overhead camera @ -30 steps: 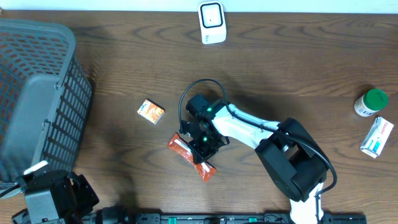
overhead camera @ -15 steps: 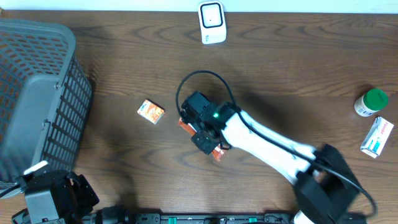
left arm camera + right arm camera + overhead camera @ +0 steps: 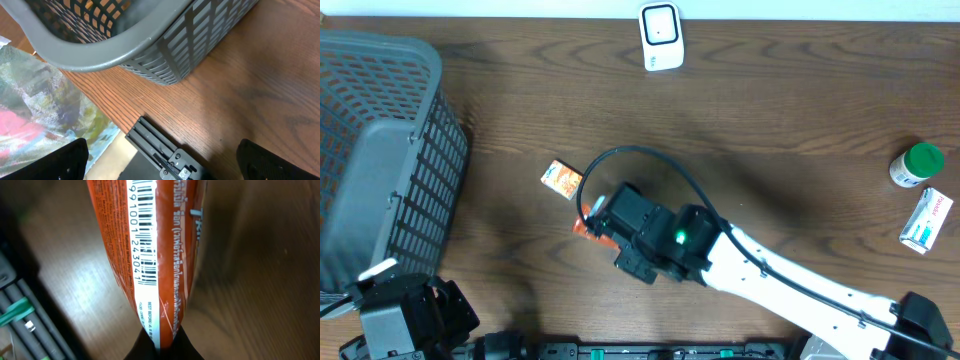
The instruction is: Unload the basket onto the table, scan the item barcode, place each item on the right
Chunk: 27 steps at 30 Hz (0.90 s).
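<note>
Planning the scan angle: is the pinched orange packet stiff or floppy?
Likely fairly stiff and light: the orange packet looks like a wafer bar in thin film, pinched at one end by the right end effector. Its glossy, curved face could slip, and may distort the barcode.

The snack packet [image 3: 175, 245] is orange, with a white strip carrying a black barcode [image 3: 145, 235] and black digits. The table [image 3: 800, 120] is dark brown wood grain. At upper centre the barcode scanner [image 3: 661, 36] is white. At left the basket [image 3: 380, 170] is a grey lattice. At right the bottle [image 3: 916, 165] is white with a green cap. The small box [image 3: 562, 179] is orange and white.
</note>
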Each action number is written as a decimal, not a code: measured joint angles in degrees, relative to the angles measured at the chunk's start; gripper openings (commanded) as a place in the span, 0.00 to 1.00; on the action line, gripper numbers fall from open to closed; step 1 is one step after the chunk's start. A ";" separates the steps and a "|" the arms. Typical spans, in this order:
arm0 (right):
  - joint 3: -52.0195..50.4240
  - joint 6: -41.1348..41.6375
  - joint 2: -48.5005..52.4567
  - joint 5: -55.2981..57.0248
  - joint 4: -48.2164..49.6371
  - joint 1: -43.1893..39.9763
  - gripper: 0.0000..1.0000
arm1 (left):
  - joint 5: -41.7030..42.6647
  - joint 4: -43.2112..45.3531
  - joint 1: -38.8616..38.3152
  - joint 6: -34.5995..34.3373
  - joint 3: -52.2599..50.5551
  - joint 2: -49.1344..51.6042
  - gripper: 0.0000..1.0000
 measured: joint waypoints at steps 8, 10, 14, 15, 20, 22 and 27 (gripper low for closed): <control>0.00 -0.68 -4.44 0.24 -3.91 2.19 0.01 | 0.00 0.02 0.00 0.00 0.00 0.00 0.95; 0.00 -1.31 -5.18 0.96 -5.22 2.19 0.01 | -0.02 0.02 0.00 0.00 0.02 0.00 0.95; 0.00 -2.89 -6.54 2.75 -7.56 2.16 0.01 | -0.02 0.02 0.00 0.00 0.00 0.00 0.95; 0.00 -3.39 -6.84 2.93 -8.00 2.16 0.01 | -0.02 0.02 0.00 0.00 0.00 0.00 0.95; 0.00 -6.10 -9.44 3.98 -8.70 1.95 0.01 | -0.02 0.02 0.00 0.00 0.00 0.00 0.95; 0.00 -6.60 -10.88 4.48 -8.35 1.84 0.01 | -0.02 0.02 0.00 0.00 0.00 0.00 0.95; 0.00 -7.61 -13.44 4.79 -8.04 0.72 0.01 | -0.02 0.02 0.00 0.00 0.00 0.00 0.95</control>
